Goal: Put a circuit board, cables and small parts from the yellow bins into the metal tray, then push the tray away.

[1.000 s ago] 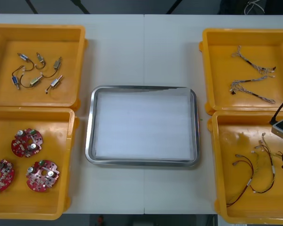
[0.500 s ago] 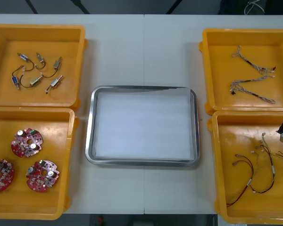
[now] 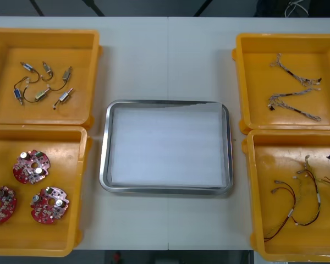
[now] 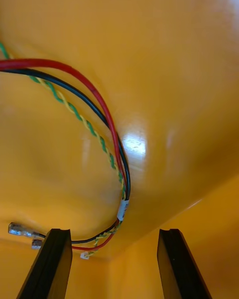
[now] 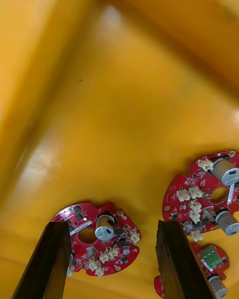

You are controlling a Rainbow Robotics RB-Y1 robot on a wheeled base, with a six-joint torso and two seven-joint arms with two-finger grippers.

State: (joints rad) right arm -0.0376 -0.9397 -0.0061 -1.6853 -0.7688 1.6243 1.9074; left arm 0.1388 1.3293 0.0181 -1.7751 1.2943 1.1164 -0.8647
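Left gripper (image 5: pixel 114 224) spread, empty, over red circuit board (image 5: pixel 97 236), right gripper (image 4: pixel 114 230) spread, empty, cables (image 4: pixel 111 129) arcing toward its fingers (image 4: pixel 52 264)

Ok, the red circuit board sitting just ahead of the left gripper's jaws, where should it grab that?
By its outer rim, coming straight down from above. The circuit board lies flat on the yellow bin floor with parts standing on its face, so the left gripper's open jaws would probably best pinch two opposite edges.
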